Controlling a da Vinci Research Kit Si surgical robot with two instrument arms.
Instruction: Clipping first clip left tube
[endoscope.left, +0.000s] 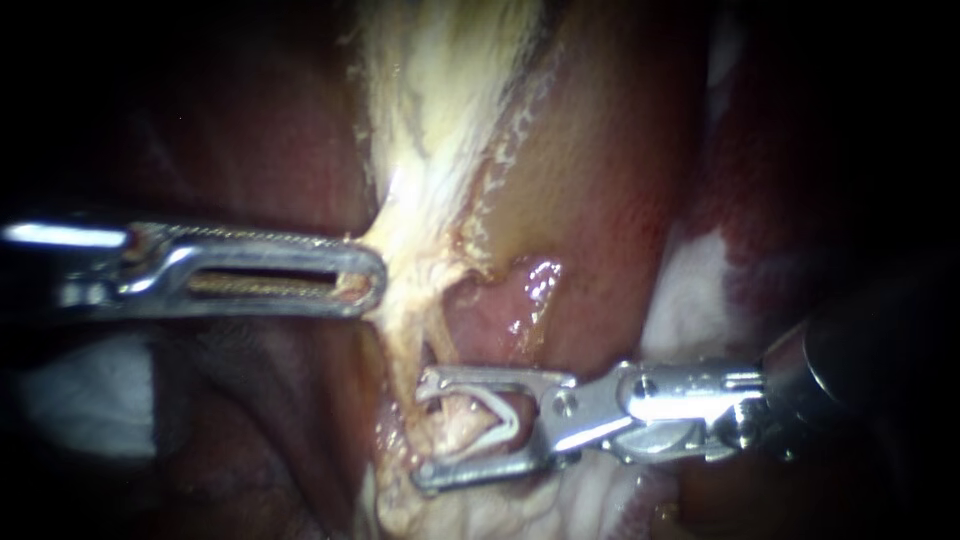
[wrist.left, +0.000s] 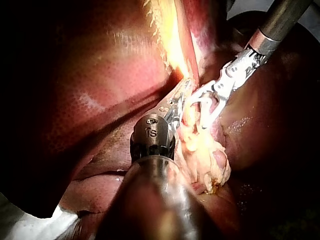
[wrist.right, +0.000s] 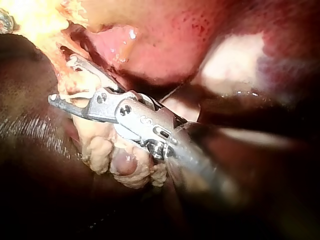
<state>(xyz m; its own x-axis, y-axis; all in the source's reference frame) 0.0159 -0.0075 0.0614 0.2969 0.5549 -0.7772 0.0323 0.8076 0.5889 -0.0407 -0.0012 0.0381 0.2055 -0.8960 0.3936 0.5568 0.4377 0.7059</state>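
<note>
My left instrument (endoscope.left: 372, 282) comes in from the left, its long slotted jaws shut on the pale yellow tissue (endoscope.left: 430, 150) and holding it taut. A thin pale tube (endoscope.left: 452, 428) runs down from that tissue. My right instrument (endoscope.left: 420, 432) reaches in from the right with its jaws spread wide. They carry an open white clip (endoscope.left: 505, 420) beside the tube. The left wrist view shows the clip (wrist.left: 204, 102) beside my left instrument (wrist.left: 182, 95). In the right wrist view my right instrument (wrist.right: 62, 80) straddles the lumpy pale tissue (wrist.right: 105, 145).
Red-brown liver (endoscope.left: 600, 180) lies behind and to the right of the tube, with a wet pink patch (endoscope.left: 525, 295) just above the right jaws. White material (endoscope.left: 690, 290) shows at the right and at the lower left (endoscope.left: 80, 395). Dark tissue surrounds the left shaft.
</note>
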